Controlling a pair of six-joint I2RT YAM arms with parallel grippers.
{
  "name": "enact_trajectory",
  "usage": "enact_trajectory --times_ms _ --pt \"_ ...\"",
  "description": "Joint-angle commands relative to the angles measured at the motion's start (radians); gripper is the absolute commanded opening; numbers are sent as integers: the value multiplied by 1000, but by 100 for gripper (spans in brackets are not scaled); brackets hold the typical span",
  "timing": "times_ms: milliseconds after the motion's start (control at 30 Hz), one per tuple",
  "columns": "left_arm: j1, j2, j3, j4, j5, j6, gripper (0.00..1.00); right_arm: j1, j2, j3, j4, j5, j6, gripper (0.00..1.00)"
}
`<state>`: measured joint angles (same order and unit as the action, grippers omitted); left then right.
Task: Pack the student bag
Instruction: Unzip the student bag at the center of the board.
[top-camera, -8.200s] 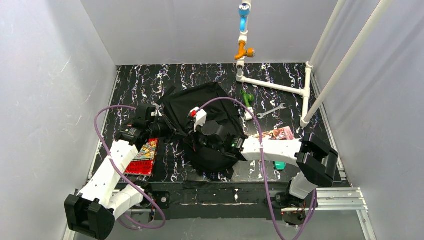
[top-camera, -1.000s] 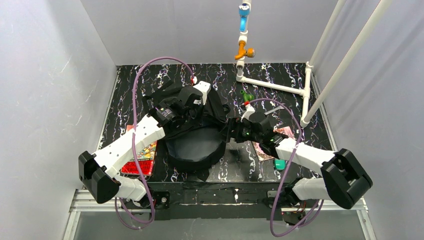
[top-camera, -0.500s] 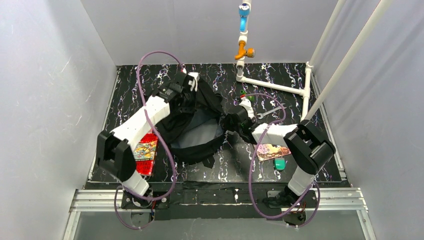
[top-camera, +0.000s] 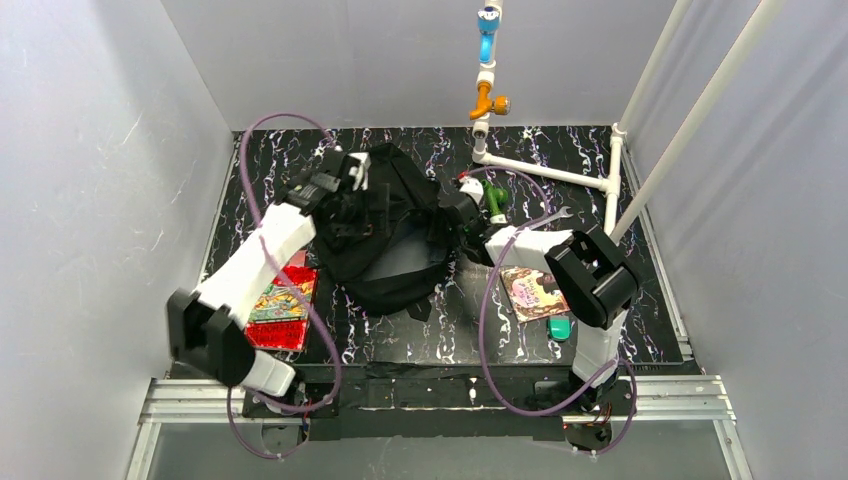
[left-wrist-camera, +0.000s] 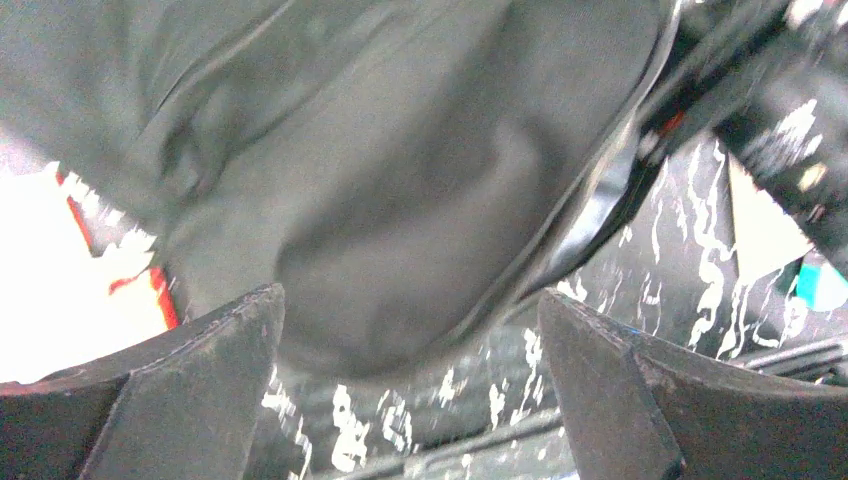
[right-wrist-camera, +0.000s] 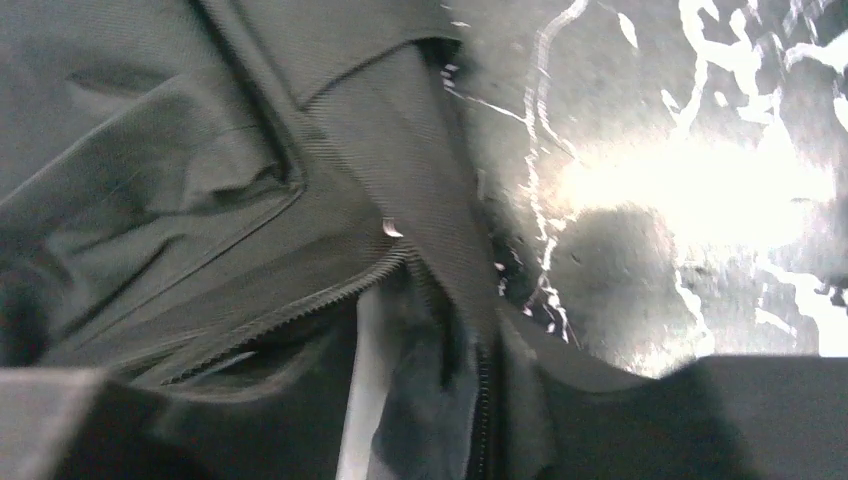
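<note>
Shifted since the earlier views: the student bag (top-camera: 375, 270) lay a little farther from the arm bases than eight seconds before. Both arms had swung to its far end. The left claw (left-wrist-camera: 408, 295), shut a second earlier, now stood wide.

Item: student bag. Black soft fabric, slumped flat on the counter (top-camera: 440, 330) left of centre, its mouth gaping toward the near side with pale lining (top-camera: 405, 262) showing.

Handling, as judged: light and limp. It would sag and fold rather than hold a shape. It was not fragile, but its smooth cloth could slide through a loose pinch. The best holds looked to be the stiffer seam beside the zipper (right-wrist-camera: 330, 295), one on each side of the mouth, so that the opening stays spread for loading.

Left claw: wide, nothing between its jaws, hovering over the bag's left far side.

Right claw (top-camera: 452, 212): at the bag's right far edge, jaws partly apart, with the zipped seam lying between them in the wrist view. Whether it pinched that seam could not be told.

Other stock:
- red comic book (top-camera: 280, 305), left of the bag, partly under the left arm
- second book (top-camera: 535, 290), right of the bag
- small teal thing (top-camera: 560, 328), just near of that book
- wrench (top-camera: 545, 220) and green thing (top-camera: 493, 198), far right, beside the white pipe frame (top-camera: 545, 172)
</note>
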<state>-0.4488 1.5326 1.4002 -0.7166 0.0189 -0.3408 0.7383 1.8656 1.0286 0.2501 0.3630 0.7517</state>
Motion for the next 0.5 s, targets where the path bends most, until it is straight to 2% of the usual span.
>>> enact_trajectory --times_ms 0,67,133,233,300,400,467 --pt "34 -306 -109 -136 -130 -56 98 -5 -36 135 -153 -107 -190 65" --pt "90 -405 -167 -191 -227 -129 98 -5 -84 149 -259 -101 -223 79" --pt "235 -468 -244 -230 -240 -187 98 -5 -141 151 -377 -71 -269 87" --pt "513 -482 -325 -221 -156 -206 98 -5 -231 112 -499 -55 -319 92" --pt "641 -454 -345 -220 -162 -243 98 -6 -314 41 -510 -52 -332 93" --pt "713 -380 -355 -210 -240 -303 98 -3 -430 -115 -475 -47 -300 94" --pt "720 -341 -375 -167 -239 -297 98 23 -491 -137 -511 -42 -269 94"
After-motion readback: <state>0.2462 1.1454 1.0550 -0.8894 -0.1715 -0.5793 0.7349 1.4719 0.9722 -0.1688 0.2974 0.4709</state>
